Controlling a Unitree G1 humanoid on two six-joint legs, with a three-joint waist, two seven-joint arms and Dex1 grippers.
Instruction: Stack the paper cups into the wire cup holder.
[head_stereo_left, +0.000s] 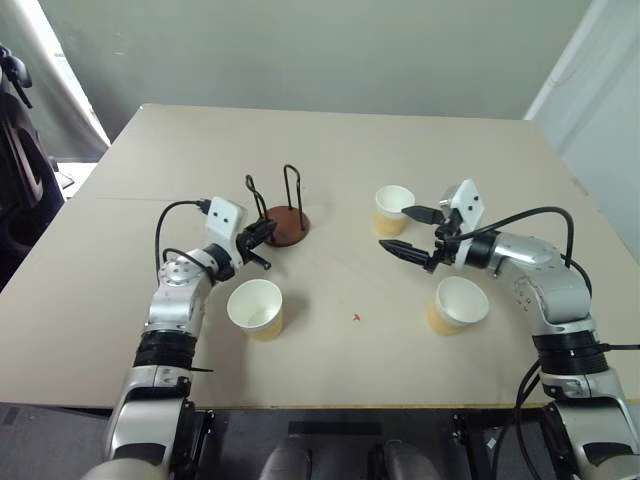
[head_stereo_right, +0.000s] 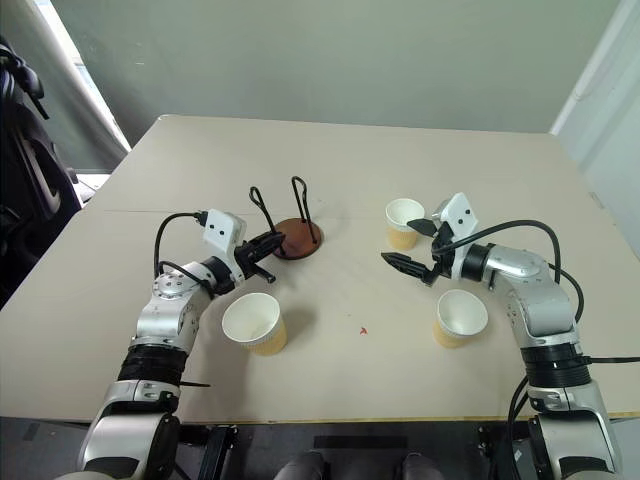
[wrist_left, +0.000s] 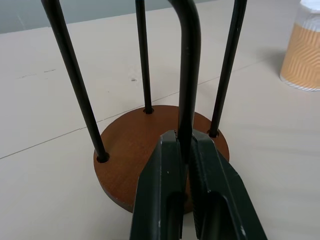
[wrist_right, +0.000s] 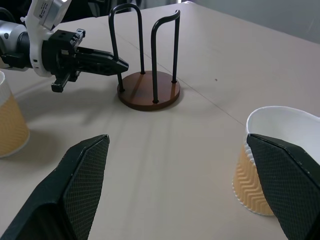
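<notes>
The wire cup holder stands at mid-table, a brown disc base with two black wire loops. My left gripper is shut on one upright wire of the holder, well above the base. Three paper cups stand upright: one near my left arm, one right of the holder, one by my right forearm. My right gripper is open and hovers beside the far right cup, holding nothing. The right wrist view also shows the left gripper at the holder.
The beige table has open surface behind the holder and between the two arms. A small red mark sits near the front centre. Dark equipment stands off the table's left edge.
</notes>
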